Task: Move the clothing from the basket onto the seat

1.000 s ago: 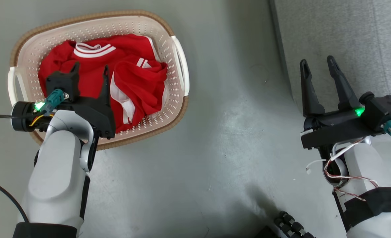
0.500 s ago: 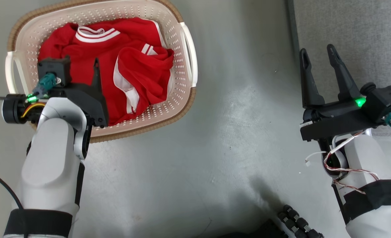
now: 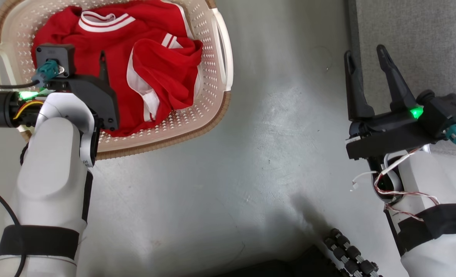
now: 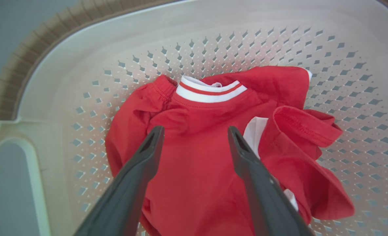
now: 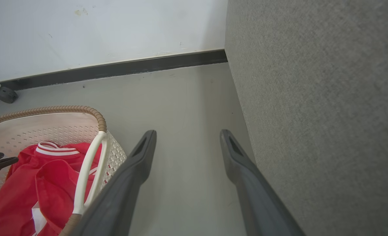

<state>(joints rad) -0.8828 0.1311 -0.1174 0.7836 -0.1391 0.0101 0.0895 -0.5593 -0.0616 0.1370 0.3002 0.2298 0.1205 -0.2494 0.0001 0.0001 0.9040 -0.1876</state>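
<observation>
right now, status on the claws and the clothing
Left claw open over clothing in basket, nothing gripped. Right claw open, empty, beside seat. No obstruction seen from basket to seat.

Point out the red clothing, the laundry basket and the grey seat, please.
the clothing (image 4: 194, 170): left wrist view, on the plain red fabric.
the basket (image 4: 213, 46): left wrist view, on its perforated wall.
the seat (image 3: 416, 30): head view, on its grey upholstery.

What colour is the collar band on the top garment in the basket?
White with a thin red stripe, on the red clothing's collar band; clearest in the left wrist view.
</observation>
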